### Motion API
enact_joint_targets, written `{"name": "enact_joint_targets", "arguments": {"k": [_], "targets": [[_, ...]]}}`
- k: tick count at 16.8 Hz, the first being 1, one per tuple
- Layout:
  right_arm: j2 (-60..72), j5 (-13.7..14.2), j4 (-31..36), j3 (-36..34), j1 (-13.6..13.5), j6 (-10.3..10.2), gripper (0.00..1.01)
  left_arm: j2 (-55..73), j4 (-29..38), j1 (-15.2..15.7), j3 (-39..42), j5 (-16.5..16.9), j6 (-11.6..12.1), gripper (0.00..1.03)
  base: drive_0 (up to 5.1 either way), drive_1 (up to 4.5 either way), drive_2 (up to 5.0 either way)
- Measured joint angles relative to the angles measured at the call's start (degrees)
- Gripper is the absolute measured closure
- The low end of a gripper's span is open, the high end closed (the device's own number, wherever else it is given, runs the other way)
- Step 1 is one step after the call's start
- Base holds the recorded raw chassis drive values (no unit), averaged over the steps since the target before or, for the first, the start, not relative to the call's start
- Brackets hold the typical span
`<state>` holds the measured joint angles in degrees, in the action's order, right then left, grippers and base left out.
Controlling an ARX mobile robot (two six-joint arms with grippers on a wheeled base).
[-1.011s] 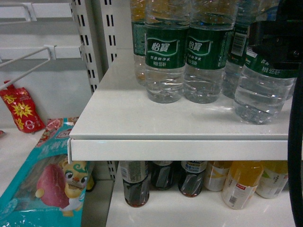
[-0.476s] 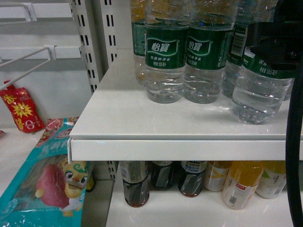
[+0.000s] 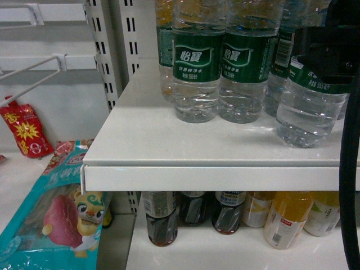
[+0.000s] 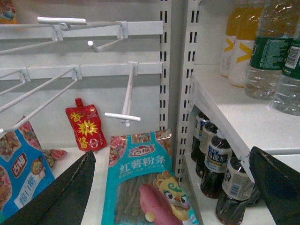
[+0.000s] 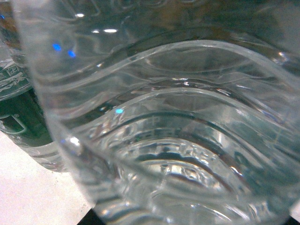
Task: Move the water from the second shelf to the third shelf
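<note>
Several water bottles with green labels stand on the white shelf (image 3: pixel 146 135), two of them at the front middle (image 3: pixel 196 67) (image 3: pixel 243 67). My right gripper (image 3: pixel 332 53), a black block at the top right of the head view, is shut on the label band of the front right water bottle (image 3: pixel 306 115), which leans a little with its base at the shelf. That bottle's clear ribbed body (image 5: pixel 178 131) fills the right wrist view and hides the fingers. My left gripper (image 4: pixel 173 187) hangs open and empty, low in front of the neighbouring bay.
Below the shelf stand dark tea bottles (image 3: pixel 163 222) and orange juice bottles (image 3: pixel 287 219). The left bay holds a teal snack bag (image 3: pixel 50 219), a red pouch (image 3: pixel 22 129) and white peg hooks (image 3: pixel 34 73). A slotted upright (image 3: pixel 104 50) divides the bays. A black cable (image 3: pixel 349 197) runs down the right edge.
The held bottle has shifted slightly left with my right gripper. The other bottles have not moved.
</note>
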<state>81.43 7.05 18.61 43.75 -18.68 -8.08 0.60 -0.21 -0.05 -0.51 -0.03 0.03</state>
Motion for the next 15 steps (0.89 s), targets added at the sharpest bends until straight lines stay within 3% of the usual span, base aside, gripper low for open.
{"name": "enact_joint_targets", "arguments": {"k": [2, 4, 6, 15], "targets": [[0.2, 0.1, -0.2, 0.0, 0.0, 0.2, 0.42, 0.0, 0.0, 0.0, 0.0, 0.0, 0.0, 0.05, 0.0, 0.0, 0.0], [0.2, 0.6, -0.1, 0.0, 0.3, 0.2, 0.15, 0.0, 0.0, 0.0, 0.0, 0.0, 0.0, 0.05, 0.0, 0.0, 0.0], [0.2, 0.7, -0.1, 0.0, 0.4, 0.2, 0.01, 0.0, 0.0, 0.0, 0.0, 0.0, 0.0, 0.05, 0.0, 0.0, 0.0], [0.2, 0.6, -0.5, 0.0, 0.4, 0.2, 0.03, 0.0, 0.0, 0.0, 0.0, 0.0, 0.0, 0.05, 0.0, 0.0, 0.0]]}}
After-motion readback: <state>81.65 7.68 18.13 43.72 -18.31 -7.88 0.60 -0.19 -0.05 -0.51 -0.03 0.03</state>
